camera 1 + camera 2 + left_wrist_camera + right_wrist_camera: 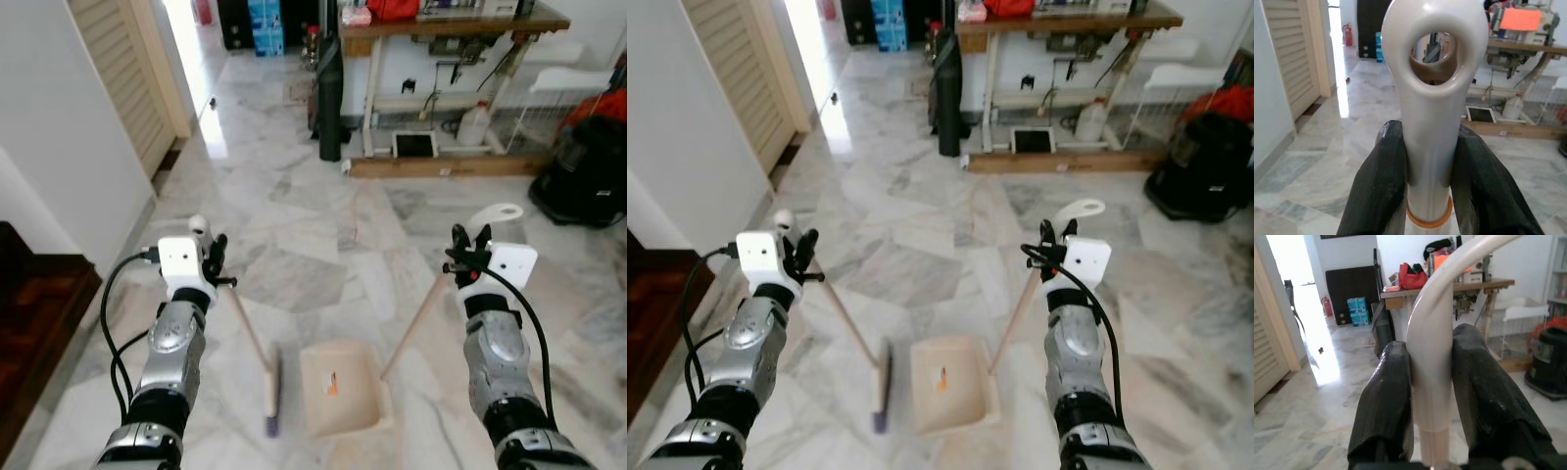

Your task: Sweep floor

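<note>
both grippers clamped on handles over the dustpan

our left gripper pinches the white top of one broom, its head on the marble floor just left of the dustpan. our right gripper is closed on the one dustpan's handle, which slants up to the right. an orange mark sits in the pan; we can read no writing.

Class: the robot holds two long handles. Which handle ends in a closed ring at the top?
The broom handle, gripped by the left gripper. The dustpan handle in the right gripper curves into a hook-like grip.
</note>
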{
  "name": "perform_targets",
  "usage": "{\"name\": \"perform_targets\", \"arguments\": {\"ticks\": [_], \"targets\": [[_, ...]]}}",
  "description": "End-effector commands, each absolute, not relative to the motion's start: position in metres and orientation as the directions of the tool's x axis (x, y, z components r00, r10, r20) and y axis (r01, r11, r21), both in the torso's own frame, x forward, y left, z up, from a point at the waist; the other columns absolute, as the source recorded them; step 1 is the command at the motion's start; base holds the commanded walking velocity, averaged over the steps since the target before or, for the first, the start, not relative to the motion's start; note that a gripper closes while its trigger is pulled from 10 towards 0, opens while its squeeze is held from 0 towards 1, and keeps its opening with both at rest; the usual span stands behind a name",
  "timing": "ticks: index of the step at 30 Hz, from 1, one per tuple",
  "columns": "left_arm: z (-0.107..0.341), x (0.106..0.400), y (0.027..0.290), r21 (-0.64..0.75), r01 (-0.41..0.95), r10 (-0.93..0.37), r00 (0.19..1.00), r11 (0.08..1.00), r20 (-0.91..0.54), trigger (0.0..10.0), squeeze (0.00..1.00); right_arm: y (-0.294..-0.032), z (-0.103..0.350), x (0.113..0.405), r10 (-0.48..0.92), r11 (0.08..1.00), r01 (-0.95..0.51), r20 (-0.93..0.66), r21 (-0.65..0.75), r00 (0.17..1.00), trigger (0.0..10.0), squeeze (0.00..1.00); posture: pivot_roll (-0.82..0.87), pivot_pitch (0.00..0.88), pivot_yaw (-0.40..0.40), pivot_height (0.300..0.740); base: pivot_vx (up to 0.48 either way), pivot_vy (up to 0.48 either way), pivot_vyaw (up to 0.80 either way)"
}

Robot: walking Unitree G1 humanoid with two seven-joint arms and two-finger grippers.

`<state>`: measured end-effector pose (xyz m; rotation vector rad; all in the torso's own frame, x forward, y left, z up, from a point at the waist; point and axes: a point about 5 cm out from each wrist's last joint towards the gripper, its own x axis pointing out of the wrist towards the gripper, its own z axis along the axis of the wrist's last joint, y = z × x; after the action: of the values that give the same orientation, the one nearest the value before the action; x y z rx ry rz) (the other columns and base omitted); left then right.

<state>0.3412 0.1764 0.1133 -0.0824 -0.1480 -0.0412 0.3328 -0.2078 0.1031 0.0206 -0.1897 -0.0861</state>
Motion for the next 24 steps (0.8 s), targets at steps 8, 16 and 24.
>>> {"name": "perform_targets", "arguments": {"ticks": [8, 16, 24], "targets": [[0.123, 0.342, 0.187, -0.040, 0.032, -0.024, 0.982, 0.999, 0.187, 10.0, 0.00, -0.208, 0.109, 0.336, -0.099, 0.995, 0.097, 0.214, 0.020, 0.972, 10.0, 0.00, 0.04, 0.000, 0.038, 0.740, 0.085, 0.000, 0.00], [0.122, 0.341, 0.188, -0.035, 0.039, -0.032, 0.983, 0.999, 0.182, 10.0, 0.00, -0.212, 0.101, 0.332, -0.120, 0.992, 0.124, 0.184, -0.013, 0.976, 10.0, 0.00, 0.04, 0.000, 0.040, 0.740, 0.000, 0.000, 0.00], [0.121, 0.340, 0.188, -0.031, 0.048, -0.041, 0.983, 0.998, 0.179, 10.0, 0.00, -0.217, 0.095, 0.329, -0.145, 0.986, 0.156, 0.162, -0.060, 0.976, 10.0, 0.00, 0.04, 0.000, 0.045, 0.740, 0.000, 0.000, 0.00]]}}
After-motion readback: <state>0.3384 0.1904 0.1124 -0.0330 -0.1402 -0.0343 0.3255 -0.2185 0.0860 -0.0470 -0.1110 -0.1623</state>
